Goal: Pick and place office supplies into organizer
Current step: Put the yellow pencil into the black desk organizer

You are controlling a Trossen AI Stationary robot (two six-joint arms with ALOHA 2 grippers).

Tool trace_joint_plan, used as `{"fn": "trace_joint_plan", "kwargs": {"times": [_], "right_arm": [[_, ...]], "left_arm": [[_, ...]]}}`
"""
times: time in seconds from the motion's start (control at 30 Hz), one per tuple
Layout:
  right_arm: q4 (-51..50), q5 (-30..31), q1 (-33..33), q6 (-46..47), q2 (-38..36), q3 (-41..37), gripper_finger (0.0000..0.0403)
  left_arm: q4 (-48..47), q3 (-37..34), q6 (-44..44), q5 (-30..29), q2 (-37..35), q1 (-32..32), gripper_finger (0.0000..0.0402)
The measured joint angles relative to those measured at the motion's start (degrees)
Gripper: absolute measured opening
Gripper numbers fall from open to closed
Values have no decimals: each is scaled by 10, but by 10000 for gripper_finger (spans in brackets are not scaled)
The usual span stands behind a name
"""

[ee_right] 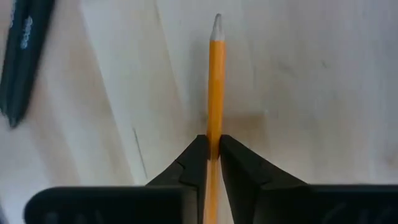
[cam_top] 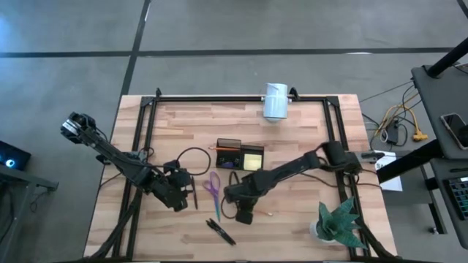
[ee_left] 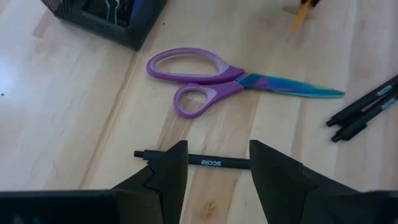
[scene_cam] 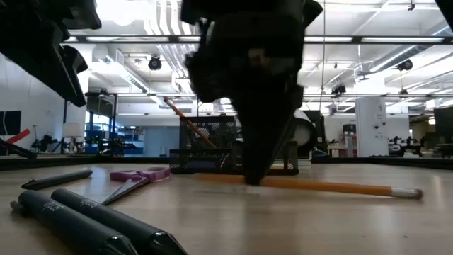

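Observation:
My right gripper (ee_right: 212, 142) is down at the table near its near edge and shut on an orange pencil (ee_right: 215, 87). In the high view it is (cam_top: 246, 215). My left gripper (ee_left: 217, 149) is open above a black pen (ee_left: 214, 163), one finger on either side; I see no touch. The pen lies flat on the wood beside the purple-handled scissors (ee_left: 211, 78). The black organizer (cam_top: 240, 155) sits mid-table with the yellow sticky-note pad (cam_top: 253, 158) in one compartment. Two more black pens (cam_top: 220, 231) lie near the table's near edge. My right gripper pinches the orange pencil's shaft (ee_right: 214, 127) between its two fingers, which lie across the pencil. The fingers (scene_cam: 255, 166) come from above, pointing down. The pencil lies level at the table top, its long end with the pale tip (scene_cam: 407, 192) sticking out to one side.
A green spiky plant (cam_top: 336, 220) stands at the near right corner and a white cylinder (cam_top: 276, 101) at the far edge. Black frame rails (cam_top: 146, 139) run along the table's sides. Another orange pencil (scene_cam: 187, 120) leans in the organizer. Bare wood lies right of the organizer.

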Motion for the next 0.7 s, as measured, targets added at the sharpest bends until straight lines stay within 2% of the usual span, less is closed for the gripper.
{"fn": "trace_joint_plan", "kwargs": {"times": [0.1, 0.27, 0.47, 0.6, 0.7], "right_arm": [[-26, 41, 13, 0, 19, 39, 60], [-49, 120, 26, 19, 27, 87, 122], [-99, 184, 40, 102, 26, 131, 189], [-152, 270, 58, 206, 21, 183, 196], [-199, 284, 65, 328, 21, 202, 173]], "left_arm": [[6, 3, 10, 10, -4, 0, 153], [15, 9, 44, 19, -8, 0, 153], [76, 8, 100, 25, -8, 0, 153], [140, 8, 131, 82, -1, 25, 146], [159, 7, 129, 149, 22, 67, 118]]}}
